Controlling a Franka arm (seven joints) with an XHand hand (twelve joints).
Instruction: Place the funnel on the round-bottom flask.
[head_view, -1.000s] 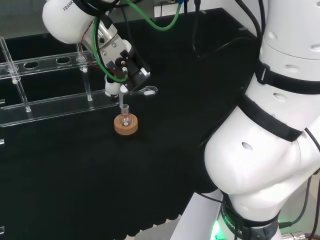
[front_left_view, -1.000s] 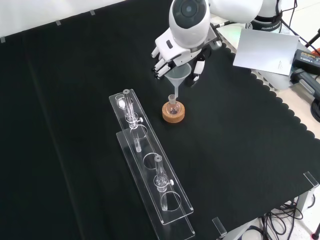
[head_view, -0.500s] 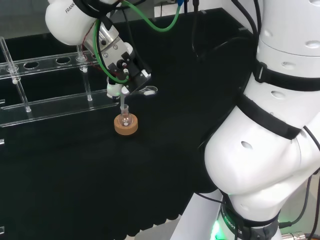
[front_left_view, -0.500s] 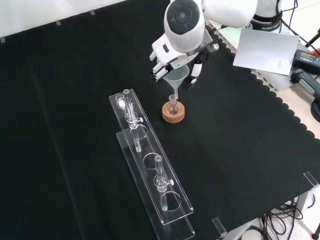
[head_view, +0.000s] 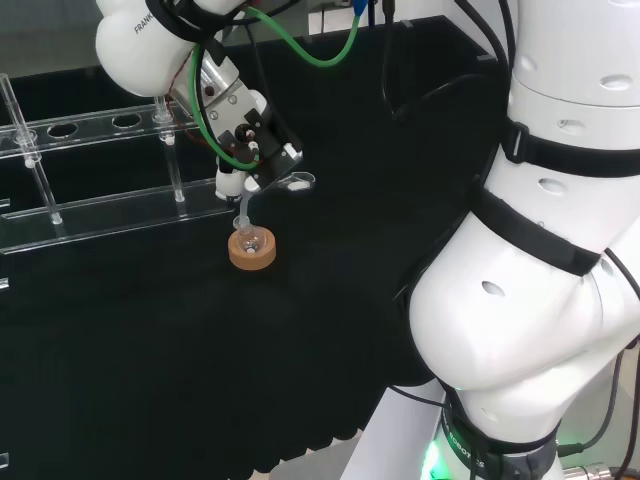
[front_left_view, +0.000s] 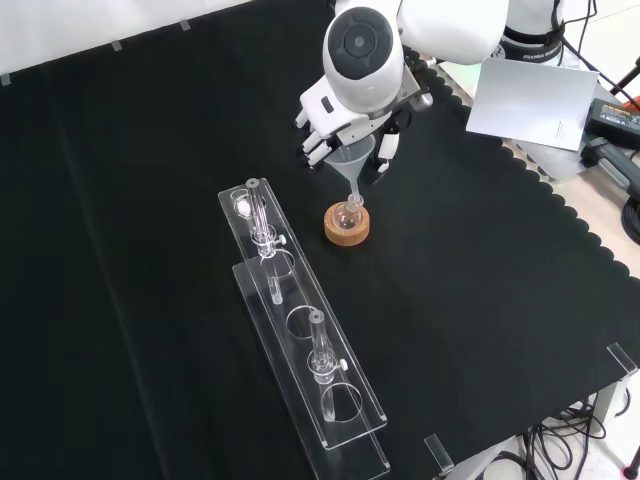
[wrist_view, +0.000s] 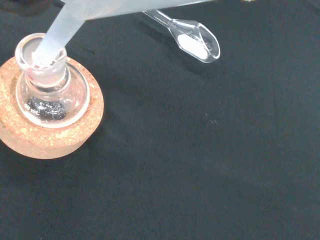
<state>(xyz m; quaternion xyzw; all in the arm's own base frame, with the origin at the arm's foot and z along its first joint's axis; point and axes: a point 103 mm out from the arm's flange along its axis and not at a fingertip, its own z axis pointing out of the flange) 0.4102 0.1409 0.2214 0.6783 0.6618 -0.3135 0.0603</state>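
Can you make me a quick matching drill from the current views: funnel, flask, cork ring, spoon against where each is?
Things:
1. funnel
2. round-bottom flask
3. cork ring
4. clear spoon

Places:
A. lying on the black cloth
B. under the flask, as its stand
C. held in the hand, stem tip in the flask's neck
D. seated on the ring

Pairs: 1-C, 2-D, 3-B, 4-A

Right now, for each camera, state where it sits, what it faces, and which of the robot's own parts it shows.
Head view: behind and above the base, looking over big white arm links at the hand and cork ring.
Front view: opposite, looking down on the cloth; the hand enters from the top, holding the funnel.
Wrist view: at the wrist, close on the funnel's stem in the flask.
All share the flask on the cork ring.
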